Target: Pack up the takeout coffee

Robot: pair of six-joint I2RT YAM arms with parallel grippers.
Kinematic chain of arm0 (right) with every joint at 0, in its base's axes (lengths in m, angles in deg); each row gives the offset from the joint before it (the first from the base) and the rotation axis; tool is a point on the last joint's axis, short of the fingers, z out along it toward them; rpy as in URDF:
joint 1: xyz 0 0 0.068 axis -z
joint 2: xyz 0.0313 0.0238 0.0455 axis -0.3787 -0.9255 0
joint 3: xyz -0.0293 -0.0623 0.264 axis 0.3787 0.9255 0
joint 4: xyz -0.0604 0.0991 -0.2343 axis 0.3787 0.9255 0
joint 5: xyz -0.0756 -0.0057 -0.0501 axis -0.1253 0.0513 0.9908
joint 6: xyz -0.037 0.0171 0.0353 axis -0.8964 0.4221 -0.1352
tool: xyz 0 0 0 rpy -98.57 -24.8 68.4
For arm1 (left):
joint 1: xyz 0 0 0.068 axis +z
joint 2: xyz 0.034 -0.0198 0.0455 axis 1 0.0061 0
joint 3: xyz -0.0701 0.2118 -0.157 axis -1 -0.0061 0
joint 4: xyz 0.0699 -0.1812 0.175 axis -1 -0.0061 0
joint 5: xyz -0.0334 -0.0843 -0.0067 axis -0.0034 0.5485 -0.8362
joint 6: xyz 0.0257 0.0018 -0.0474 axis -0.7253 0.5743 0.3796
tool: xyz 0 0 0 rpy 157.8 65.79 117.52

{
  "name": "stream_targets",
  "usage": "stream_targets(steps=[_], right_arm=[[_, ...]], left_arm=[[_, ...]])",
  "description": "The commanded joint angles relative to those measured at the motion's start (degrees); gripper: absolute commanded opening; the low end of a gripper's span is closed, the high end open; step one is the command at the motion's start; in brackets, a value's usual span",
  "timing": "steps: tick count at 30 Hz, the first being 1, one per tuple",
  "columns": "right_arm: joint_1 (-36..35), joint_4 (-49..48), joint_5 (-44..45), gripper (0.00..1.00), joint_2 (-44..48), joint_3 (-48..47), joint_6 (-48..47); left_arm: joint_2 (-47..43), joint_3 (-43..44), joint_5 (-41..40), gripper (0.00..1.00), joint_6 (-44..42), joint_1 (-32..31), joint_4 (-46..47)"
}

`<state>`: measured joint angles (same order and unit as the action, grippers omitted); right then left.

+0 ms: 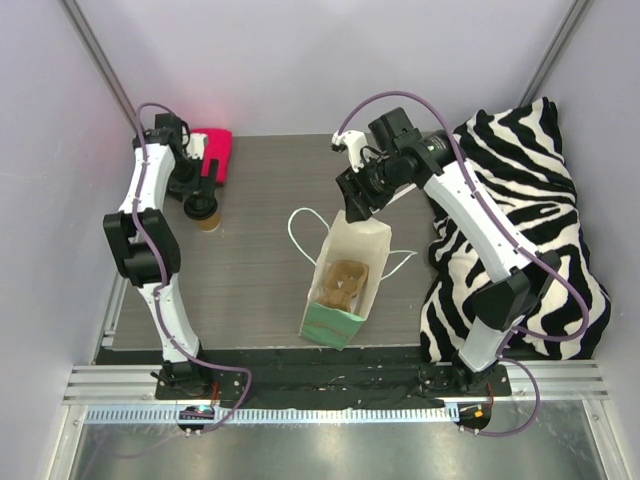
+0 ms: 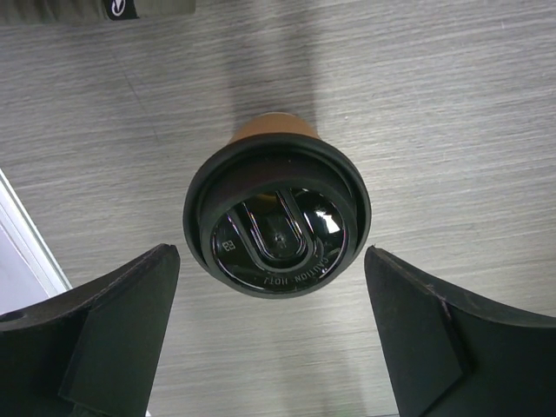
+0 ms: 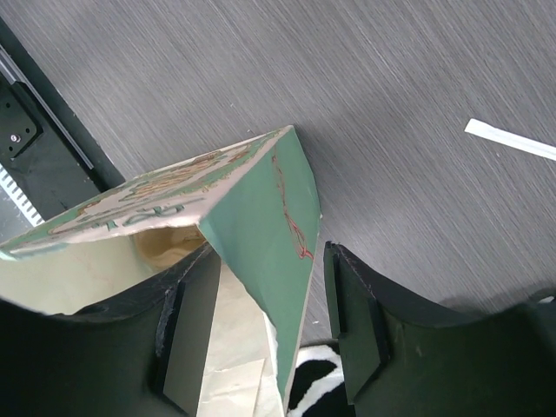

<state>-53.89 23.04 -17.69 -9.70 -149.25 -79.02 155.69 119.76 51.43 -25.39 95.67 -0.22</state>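
Note:
The tan kraft cup [image 1: 207, 214] stands upright on the table at the far left with its black lid [image 2: 276, 221] on. My left gripper [image 2: 271, 261] hangs right above it, open, one finger on each side of the lid and not touching it. The white-and-green paper bag [image 1: 365, 245] stands open mid-table with a beige pulp carrier tray [image 1: 343, 283] inside. My right gripper [image 3: 271, 261] is open at the bag's far rim, jaws astride its green side panel [image 3: 261, 217], one finger inside the bag and one outside.
A red object [image 1: 216, 150] lies at the far left corner behind the cup. A zebra-striped blanket [image 1: 520, 220] fills the right side, close to the bag. The bag's white handles [image 1: 300, 228] stick out sideways. A black rail [image 1: 330, 380] runs along the near edge.

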Motion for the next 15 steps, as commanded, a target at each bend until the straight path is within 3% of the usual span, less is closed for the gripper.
stream_targets(steps=[1, 15], right_arm=[[0.2, 0.2, 0.4, 0.59, -0.5, -2.7, -0.5], [0.9, 1.7, 0.1, 0.59, -2.1, -5.1, -0.9]], left_arm=[[0.6, 1.5, 0.6, 0.9, -0.4, 0.1, 2.7], [3.2, 1.4, -0.1, 0.83, -0.4, 0.0, 3.8]])
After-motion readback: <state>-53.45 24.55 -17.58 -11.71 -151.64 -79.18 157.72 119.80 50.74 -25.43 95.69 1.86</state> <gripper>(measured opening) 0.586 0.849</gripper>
